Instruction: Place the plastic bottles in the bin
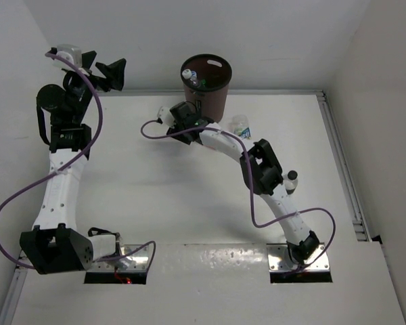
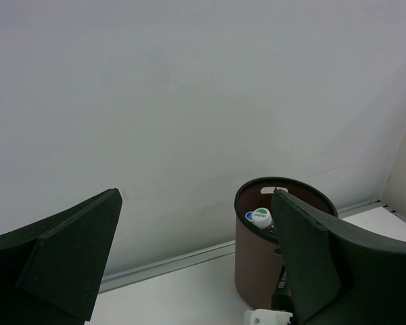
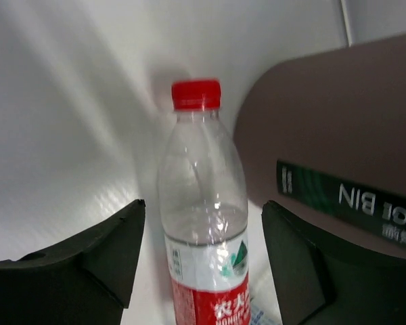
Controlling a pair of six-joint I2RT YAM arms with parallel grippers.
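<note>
at least two plastic bottles (image 1: 191,73) already lie in the bin (image 1: 227,68) at the worktop's (image 1: 155,176) far edge. the right gripper (image 3: 203,203), jaws apart, straddles a red-capped bottle (image 3: 203,169) just beside the bin. another clear bottle (image 1: 240,125) waits nearby, and the left gripper (image 1: 103,68) is spread wide, empty.

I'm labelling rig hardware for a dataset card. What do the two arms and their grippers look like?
The left arm and right arm have white links with black joints and a purple cable looping alongside. Gripper fingers are matte black, broad, wedge-shaped.
</note>
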